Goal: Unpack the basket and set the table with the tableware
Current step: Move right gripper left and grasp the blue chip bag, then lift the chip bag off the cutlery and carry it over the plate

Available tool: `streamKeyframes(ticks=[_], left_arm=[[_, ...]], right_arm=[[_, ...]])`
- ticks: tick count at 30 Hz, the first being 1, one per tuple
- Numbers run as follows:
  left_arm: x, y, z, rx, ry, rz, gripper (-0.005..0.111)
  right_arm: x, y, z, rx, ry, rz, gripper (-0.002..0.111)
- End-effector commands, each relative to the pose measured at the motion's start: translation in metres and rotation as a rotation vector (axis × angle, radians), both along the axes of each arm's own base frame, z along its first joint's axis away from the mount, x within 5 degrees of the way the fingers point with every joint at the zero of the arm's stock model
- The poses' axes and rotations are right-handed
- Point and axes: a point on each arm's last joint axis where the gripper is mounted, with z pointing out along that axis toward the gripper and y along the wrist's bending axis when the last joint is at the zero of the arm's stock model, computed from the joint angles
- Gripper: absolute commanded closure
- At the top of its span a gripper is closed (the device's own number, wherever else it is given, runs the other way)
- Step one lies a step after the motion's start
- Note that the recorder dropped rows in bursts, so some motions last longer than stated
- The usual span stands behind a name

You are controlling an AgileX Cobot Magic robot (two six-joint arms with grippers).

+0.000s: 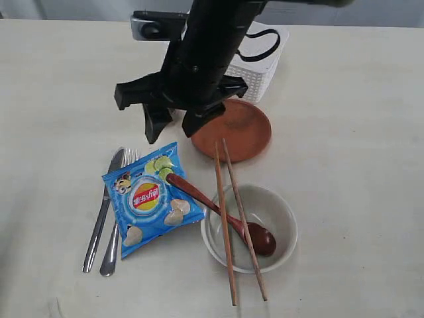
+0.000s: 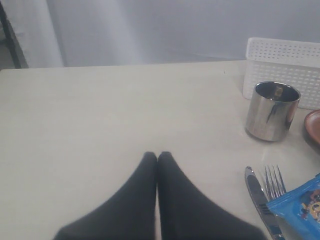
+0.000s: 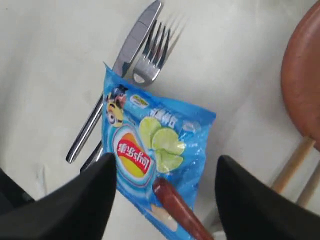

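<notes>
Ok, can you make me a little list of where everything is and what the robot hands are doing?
basket: at the back, behind the plate
plate: tips of the chopsticks rest on it
bowl: holds the head of the spoon, chopsticks across it
chip bag: over the fork handle, under the spoon handle
knife: beside the fork
cup: upright near the basket
left gripper: shut, empty
right gripper: open above the chip bag

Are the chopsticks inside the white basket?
No, the chopsticks lie across the bowl, out on the near side of the plate from the basket.
</notes>
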Motion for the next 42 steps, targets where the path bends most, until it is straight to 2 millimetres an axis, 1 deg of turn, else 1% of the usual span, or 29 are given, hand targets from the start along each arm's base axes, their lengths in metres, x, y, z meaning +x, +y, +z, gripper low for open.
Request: streamKeyframes(ticks=[1,4,6,11,20,26,33,42], left_arm=[[0.0,0.0,0.0,0.003,-0.008,-0.007,0.107],[0.0,0.0,0.0,0.003,-0.008,-0.007,0.107],[0.0,0.0,0.0,0.003,-0.008,-0.007,0.107],[0.0,0.0,0.0,0.003,-0.008,-0.007,0.107],[0.0,0.0,0.0,0.003,-0.008,-0.007,0.107],[0.0,0.0,0.0,0.003,-0.008,-0.007,0.107],[0.0,0.0,0.0,0.003,-0.008,-0.007,0.107],[0.0,0.0,0.0,0.003,-0.008,-0.007,0.107]], right_arm=[[0.013,0.011,-0.024,-0.041,0.021,0.025,0.052],[0.016,0.014,-0.044,-0.073,0.054,0.027,0.052],[0.017,0.015,-0.05,-0.079,0.058,0.031,0.052],[0.021,0.017,-0.05,-0.056,0.025,0.022,0.052],[0.019,0.017,-0.05,-0.059,0.04,0.025,0.052],[0.013,0.023,-0.05,-0.058,0.03,0.057,0.052],[0.013,0.024,-0.05,-0.056,0.023,0.057,0.052],[0.013,0.025,-0.072,-0.101,0.076,0.067,0.052]])
